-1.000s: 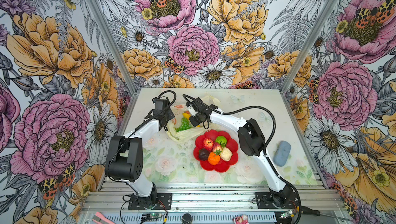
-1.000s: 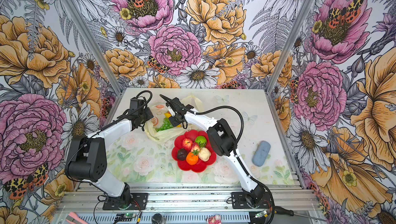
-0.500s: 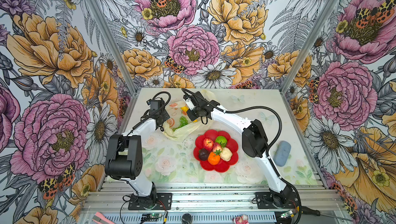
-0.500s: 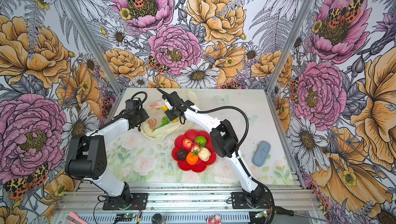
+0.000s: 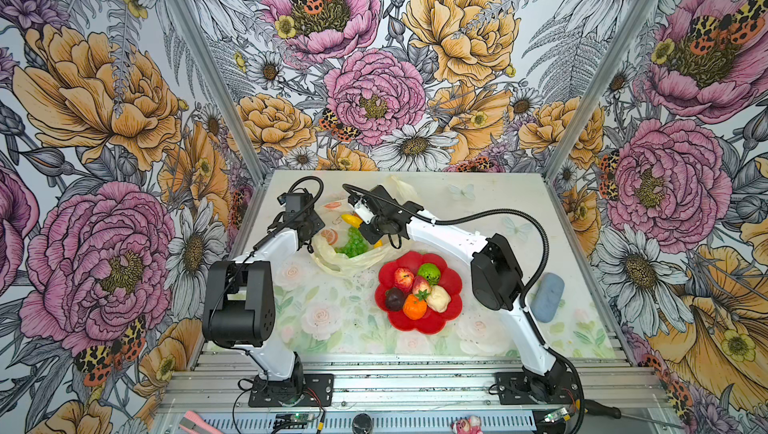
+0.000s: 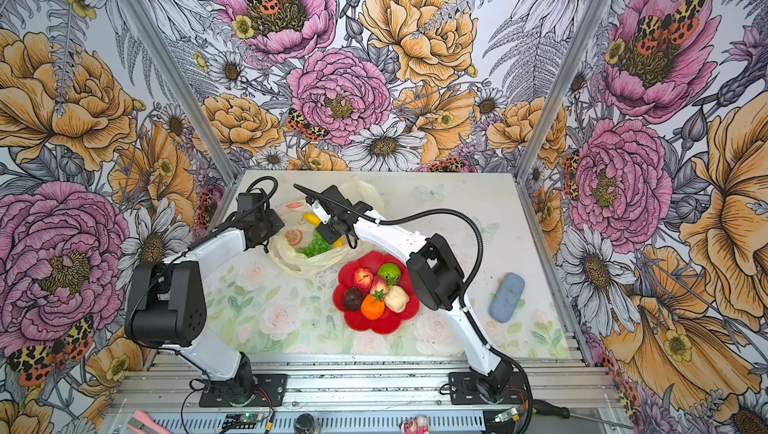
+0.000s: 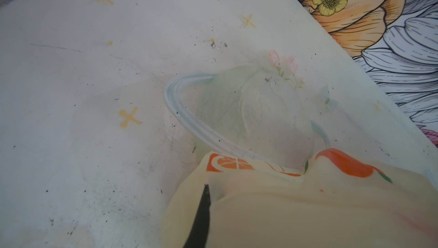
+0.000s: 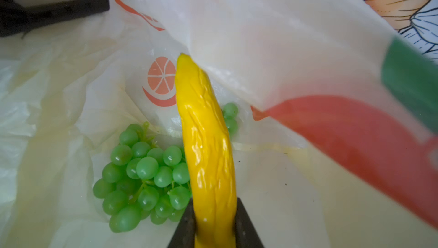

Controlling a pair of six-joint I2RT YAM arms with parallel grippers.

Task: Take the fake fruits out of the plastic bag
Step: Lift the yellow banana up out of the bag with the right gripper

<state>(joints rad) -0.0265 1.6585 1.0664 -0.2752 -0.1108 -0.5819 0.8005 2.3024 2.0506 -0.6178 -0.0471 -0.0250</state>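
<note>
my right claw (image 8: 214, 213) is narrowed onto the banana (image 8: 206, 140). its two dark fingers press the fruit's near end from either side, so the yellow length runs straight out ahead of the claw. the far tip reaches the edge of a raised flap of the plastic bag (image 8: 71, 92). just beside the banana and lower down, the grape bunch (image 8: 142, 175) lies on the bag's floor, inside the open mouth, and my fingers are not touching it.

in a top view this claw (image 5: 368, 237) hangs over the bag's mouth, at the side facing the red plate (image 5: 419, 324). my left claw (image 5: 313, 239) is pinched tight on the opposite rim of the bag (image 5: 345, 263). its wrist view shows one dark finger (image 7: 201, 218) with the pale film draped over it.

near the bag on the worktop (image 5: 332, 320), the plate holds the apple (image 5: 402, 279), green round fruit (image 5: 429, 273), strawberry (image 5: 420, 286), plum (image 5: 394, 299), orange (image 5: 414, 306) and cream piece (image 5: 438, 298), crowded together and touching. all of these sit apart from both claws.
</note>
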